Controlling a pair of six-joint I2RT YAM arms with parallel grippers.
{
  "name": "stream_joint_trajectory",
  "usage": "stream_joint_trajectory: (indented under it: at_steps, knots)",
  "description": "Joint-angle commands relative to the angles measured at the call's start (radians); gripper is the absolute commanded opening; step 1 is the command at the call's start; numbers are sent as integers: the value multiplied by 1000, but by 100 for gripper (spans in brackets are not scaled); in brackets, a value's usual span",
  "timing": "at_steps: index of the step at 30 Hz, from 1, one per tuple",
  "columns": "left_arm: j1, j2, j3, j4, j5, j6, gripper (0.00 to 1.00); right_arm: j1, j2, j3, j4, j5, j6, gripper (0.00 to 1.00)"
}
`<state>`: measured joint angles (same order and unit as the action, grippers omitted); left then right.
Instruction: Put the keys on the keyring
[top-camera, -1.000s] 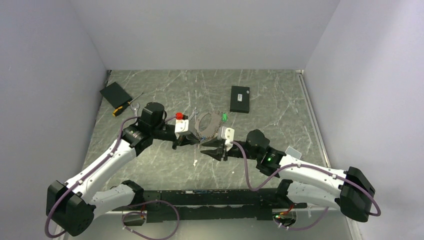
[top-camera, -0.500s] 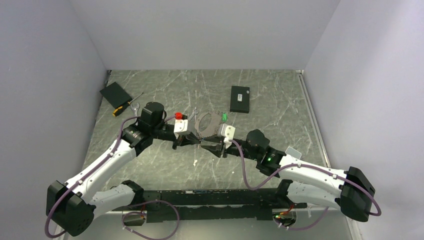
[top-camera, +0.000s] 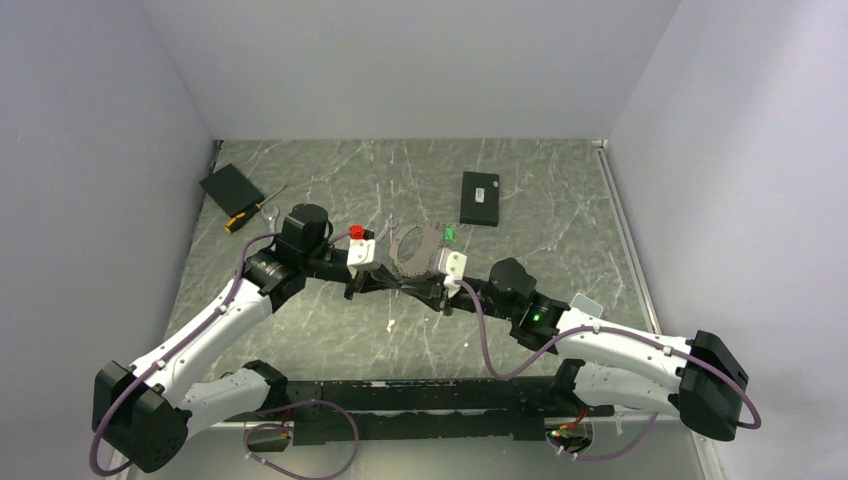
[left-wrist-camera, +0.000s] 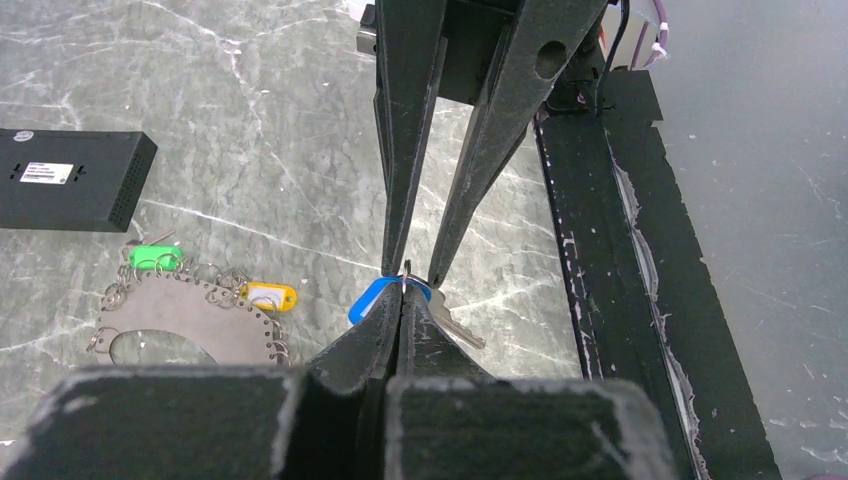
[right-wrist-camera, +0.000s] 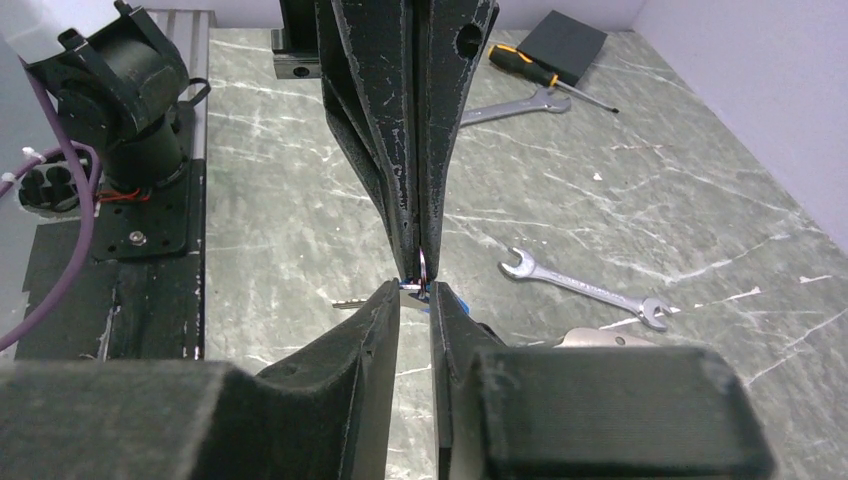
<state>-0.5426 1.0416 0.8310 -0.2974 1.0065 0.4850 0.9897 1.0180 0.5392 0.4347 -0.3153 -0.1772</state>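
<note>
The left gripper (left-wrist-camera: 402, 300) is pinched tight on a metal key (left-wrist-camera: 372, 298) with a blue plastic tag, at the middle of the marbled grey table (left-wrist-camera: 250, 150). The key's tiny wire loop is hard to see. The right gripper (right-wrist-camera: 415, 296) has slid in closer, with its fingers a little apart around that loop. The flat grey keyring (left-wrist-camera: 185, 315), edged with small loops, lies just beyond, toward the far edge.

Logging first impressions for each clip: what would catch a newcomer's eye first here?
Two black grippers meet tip to tip over mid-table: the left gripper is shut on the wire ring of a blue-tagged metal key, the right gripper with jaws slightly open around it. Just beyond lies the flat grey keyring plate, fringed with small rings.
</note>
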Motion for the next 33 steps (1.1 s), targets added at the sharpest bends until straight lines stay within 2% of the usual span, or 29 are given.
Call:
stream_joint_trajectory:
  at_steps: [1,16,20,24,27,29,33]
  knots:
    - [-1,-19,13,28,40,-5,0,13,1,47,21,-15,-20,19]
    - [-2,-31,-2,40,93,4,0,21,20,73,-31,-18,-55,15]
    - [-2,-27,-6,29,124,18,0,21,22,85,-59,-14,-76,1]
    - [-1,-29,-7,14,134,34,0,23,25,102,-102,-16,-87,0]
    - [-2,-30,-11,13,136,35,10,23,25,108,-117,-15,-87,0]
    - [-2,-28,-12,14,136,34,23,23,21,107,-118,-11,-87,0]
    - [-2,-36,-12,12,129,36,43,22,4,103,-127,17,-80,0]
